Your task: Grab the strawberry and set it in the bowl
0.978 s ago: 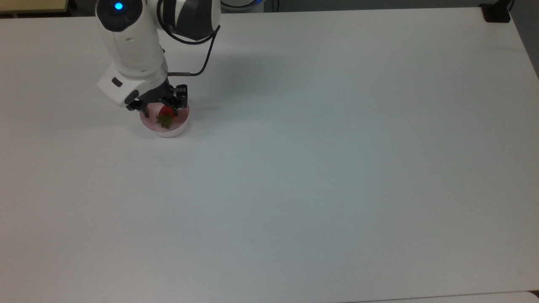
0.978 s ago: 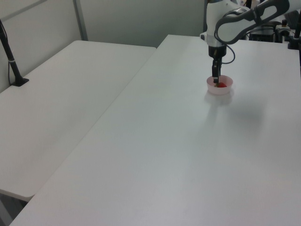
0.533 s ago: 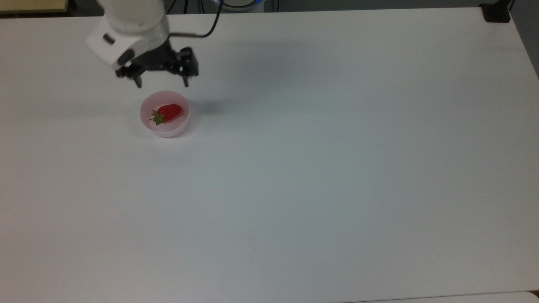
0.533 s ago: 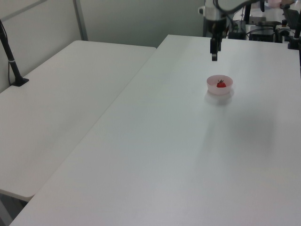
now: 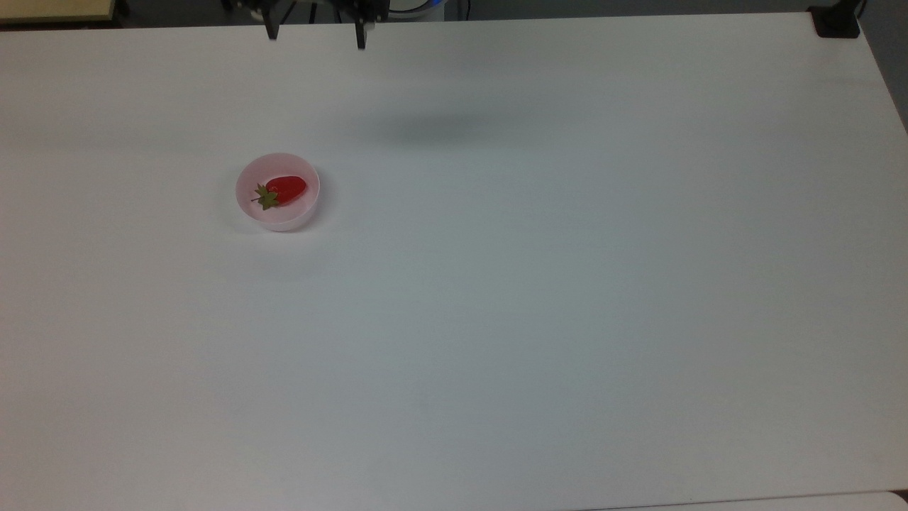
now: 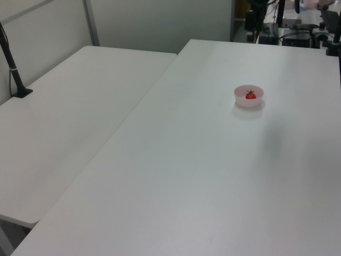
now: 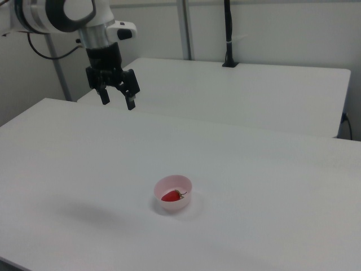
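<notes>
The red strawberry (image 5: 285,189) with its green cap lies on its side inside the pale pink bowl (image 5: 278,213), which stands on the white table; both also appear as the strawberry (image 7: 171,196) in the bowl (image 7: 175,205) in the right view, and as the strawberry (image 6: 250,96) in the bowl (image 6: 249,102) in the left view. My gripper (image 7: 118,103) hangs high above the table, far from the bowl, open with nothing between its fingers. Its two fingertips (image 5: 272,33) reach in at the top view's upper edge.
The white table (image 5: 539,284) stretches wide to the top view's right of the bowl. A second white table (image 7: 254,90) stands behind in the right view, with a black post (image 7: 228,34) on it. A black clamp (image 5: 837,21) sits at the top view's upper right corner.
The gripper has let go of the strawberry in the bowl, risen, and drawn back toward the top view's upper edge. The strawberry settled on its side.
</notes>
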Controlling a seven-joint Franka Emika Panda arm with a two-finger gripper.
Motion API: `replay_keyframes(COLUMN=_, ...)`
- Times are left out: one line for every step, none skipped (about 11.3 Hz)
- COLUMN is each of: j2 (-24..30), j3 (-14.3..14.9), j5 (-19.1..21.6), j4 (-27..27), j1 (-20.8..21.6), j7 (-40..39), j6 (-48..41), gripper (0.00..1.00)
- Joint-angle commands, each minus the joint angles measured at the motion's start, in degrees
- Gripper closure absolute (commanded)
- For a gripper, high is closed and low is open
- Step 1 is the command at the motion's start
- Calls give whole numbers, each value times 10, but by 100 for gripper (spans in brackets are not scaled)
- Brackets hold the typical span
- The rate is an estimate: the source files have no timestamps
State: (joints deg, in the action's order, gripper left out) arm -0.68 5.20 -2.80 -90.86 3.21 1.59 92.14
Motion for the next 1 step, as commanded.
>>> replay_keyframes(j2=16, j3=3, j5=3, j4=-13, j1=11, j7=10, j6=-22, gripper=0)
